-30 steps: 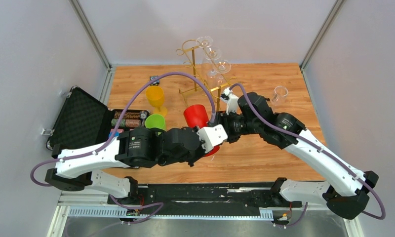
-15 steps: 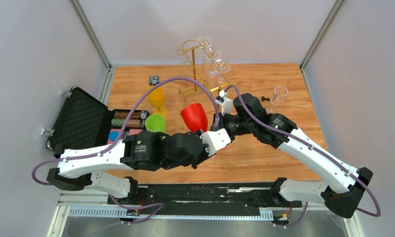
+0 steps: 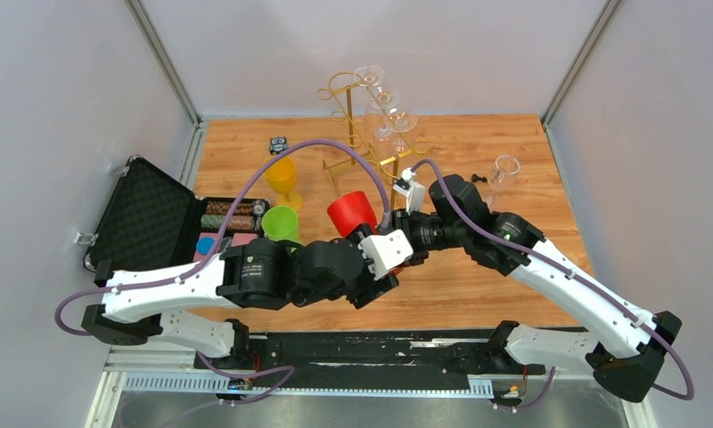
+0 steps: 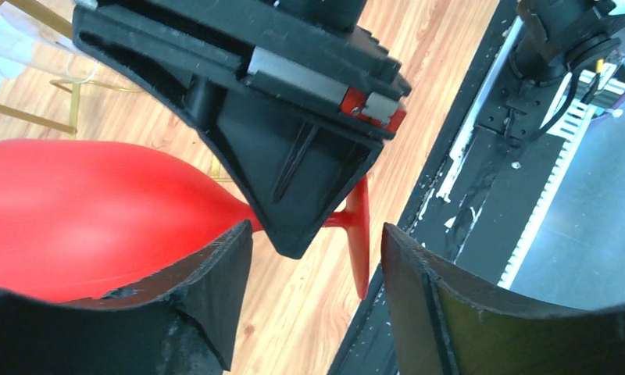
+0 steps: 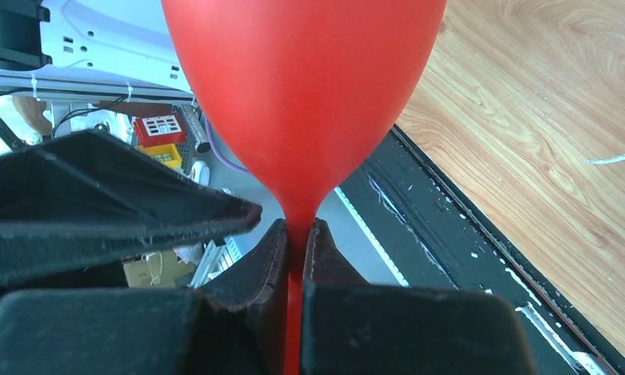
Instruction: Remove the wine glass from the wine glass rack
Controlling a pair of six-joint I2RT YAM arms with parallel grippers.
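- Now grips the red glass (image 5: 301,94) by its stem with the right gripper (image 5: 296,234), both fingers pressed tight on the thin red stem just under the bowl.
- Shows the left gripper (image 4: 317,242) with fingers spread apart and nothing pinched between the pads.
- Frames, in the left wrist view, the right gripper's black body at 12 o'clock of that gap and the glass's foot just behind it.
- Puts the red bowl at 9 o'clock in the left wrist view, right beside the left finger (image 4: 216,273); cannot tell whether touching.
- Brings the 2 grippers together over the middle of the table (image 3: 478,267) in the top view, with the bowl at 10 o'clock of that meeting point.
- Has the red glass off the rack (image 3: 353,116) and well apart from it, at 6 o'clock of it.
- Finds the gold rack upright at 12 o'clock of the table, with clear glasses (image 3: 386,94) hung bowl-down from its arms.
- Sets a green glass (image 3: 280,220) at 9 o'clock of the red bowl and a yellow glass (image 3: 281,174) at 10 o'clock, both apart from it.
- Leaves an open black case (image 3: 148,218) at the table's 9 o'clock edge.
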